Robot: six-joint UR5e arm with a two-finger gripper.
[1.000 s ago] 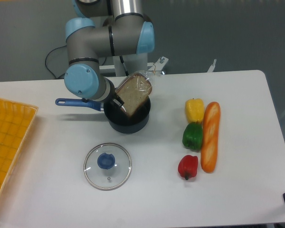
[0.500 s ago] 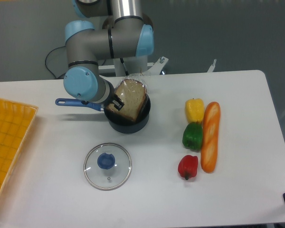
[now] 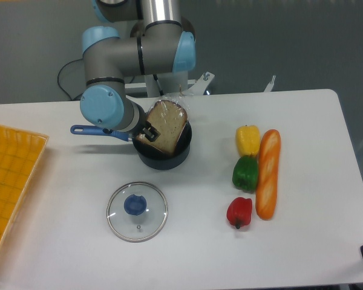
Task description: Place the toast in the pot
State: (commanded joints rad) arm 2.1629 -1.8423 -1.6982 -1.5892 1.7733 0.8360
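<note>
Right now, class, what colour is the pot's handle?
Blue: the handle of the dark pot, in the fixed camera view.

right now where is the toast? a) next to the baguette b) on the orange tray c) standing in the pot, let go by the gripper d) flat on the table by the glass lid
c: the toast stands tilted with its lower edge inside the pot, its rounded top above the rim, and the gripper has let go of its lower left corner.
</note>
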